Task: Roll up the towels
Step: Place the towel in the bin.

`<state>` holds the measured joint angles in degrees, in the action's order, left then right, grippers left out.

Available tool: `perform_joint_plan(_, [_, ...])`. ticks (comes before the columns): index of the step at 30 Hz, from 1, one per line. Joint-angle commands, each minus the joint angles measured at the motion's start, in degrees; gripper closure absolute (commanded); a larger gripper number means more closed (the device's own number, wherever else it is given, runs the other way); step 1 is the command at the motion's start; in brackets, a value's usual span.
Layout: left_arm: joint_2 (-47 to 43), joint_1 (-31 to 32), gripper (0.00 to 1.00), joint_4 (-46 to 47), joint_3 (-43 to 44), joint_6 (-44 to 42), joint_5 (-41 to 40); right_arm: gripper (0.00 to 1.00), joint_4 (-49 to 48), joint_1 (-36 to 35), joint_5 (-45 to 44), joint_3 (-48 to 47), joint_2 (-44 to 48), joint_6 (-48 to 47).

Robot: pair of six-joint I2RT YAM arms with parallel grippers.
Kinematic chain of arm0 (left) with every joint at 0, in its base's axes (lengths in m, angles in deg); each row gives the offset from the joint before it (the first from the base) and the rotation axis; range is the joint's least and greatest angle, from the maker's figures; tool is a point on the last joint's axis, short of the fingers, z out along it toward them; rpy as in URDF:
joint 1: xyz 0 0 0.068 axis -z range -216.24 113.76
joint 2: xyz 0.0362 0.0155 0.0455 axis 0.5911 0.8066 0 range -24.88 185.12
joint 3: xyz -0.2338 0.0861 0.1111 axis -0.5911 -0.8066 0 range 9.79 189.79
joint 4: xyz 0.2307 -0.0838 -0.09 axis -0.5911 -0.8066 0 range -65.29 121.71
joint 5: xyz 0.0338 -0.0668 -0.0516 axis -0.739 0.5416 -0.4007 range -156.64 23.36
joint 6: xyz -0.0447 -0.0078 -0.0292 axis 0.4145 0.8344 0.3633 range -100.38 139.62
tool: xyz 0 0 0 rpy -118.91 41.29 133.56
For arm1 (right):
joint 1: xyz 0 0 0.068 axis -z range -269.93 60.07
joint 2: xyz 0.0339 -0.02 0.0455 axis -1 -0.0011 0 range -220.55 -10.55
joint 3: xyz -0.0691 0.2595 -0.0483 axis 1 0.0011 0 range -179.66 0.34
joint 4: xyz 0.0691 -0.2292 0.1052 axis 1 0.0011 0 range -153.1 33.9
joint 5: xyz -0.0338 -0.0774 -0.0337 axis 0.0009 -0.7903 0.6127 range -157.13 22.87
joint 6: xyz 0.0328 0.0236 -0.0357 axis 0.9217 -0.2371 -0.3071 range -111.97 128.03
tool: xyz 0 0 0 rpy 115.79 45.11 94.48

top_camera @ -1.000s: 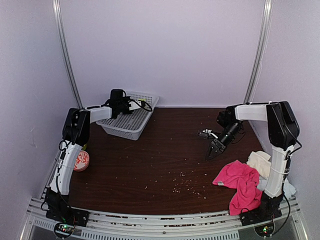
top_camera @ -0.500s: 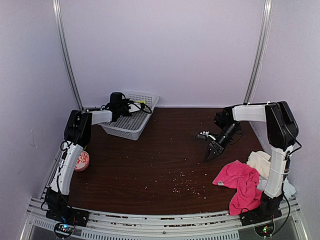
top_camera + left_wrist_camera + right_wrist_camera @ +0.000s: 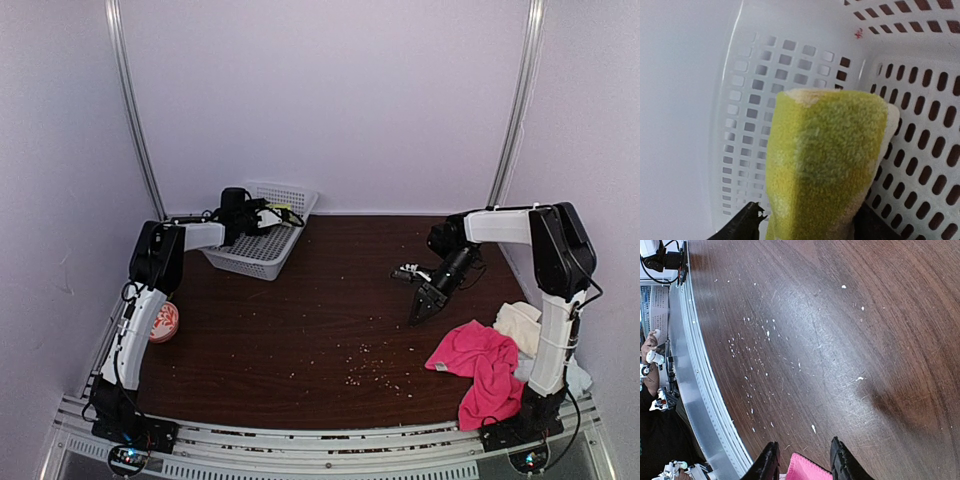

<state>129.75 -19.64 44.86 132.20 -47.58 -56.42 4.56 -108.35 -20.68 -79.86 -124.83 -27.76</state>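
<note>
Both claws apart: left claw [image 3: 807,226] loosely around yellow towel [image 3: 827,150], tips cropped; right claw [image 3: 803,462] empty.

This was a robotics lab cell: white panel walls [image 3: 330,110] across the upper frame, two robot arms [image 3: 135,335] bolted to a metal rail [image 3: 320,440] along the bottom.

The top view was taken from high behind the near edge, far off, facing down over the whole table [image 3: 300,300]. The left wrist view was taken very close inside the basket [image 3: 262,245], and the right wrist view low over the table. The basket, the table and the pink towel [image 3: 475,355] were shared with the top view.
</note>
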Motion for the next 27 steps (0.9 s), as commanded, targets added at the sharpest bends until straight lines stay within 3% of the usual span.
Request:
perform_joint_plan(1, [-3.72, 0.69, 0.29, -1.79, -2.57, -0.21, -0.13, 0.65, 0.19, -0.48, -0.29, -0.66, 0.14, -0.41])
perform_joint_plan(4, [-5.46, 0.84, 0.22, -1.72, -4.39, 0.98, 0.42, 0.65, 0.45, -0.48, -0.06, -0.51, 0.79, -0.71])
perform_joint_plan(7, [-7.03, 1.18, 0.03, -1.80, -5.96, 1.39, 0.34, 0.65, 0.70, -0.48, 0.42, -0.37, 1.32, -1.02])
perform_joint_plan(15, [-11.78, 1.41, 0.02, -2.69, -10.14, 2.12, 0.14, 0.65, 1.45, -0.48, 0.99, -0.90, 2.35, -1.63])
perform_joint_plan(21, [-20.38, 1.50, 0.02, -1.92, -17.13, 3.99, 0.58, 0.65, 3.27, -0.41, 1.42, -3.30, 2.77, -2.79])
perform_joint_plan(27, [-29.99, 3.71, 0.02, -4.90, -19.23, 14.07, -6.66, 0.63, 5.05, 2.04, 0.03, -11.48, 4.50, -1.60])
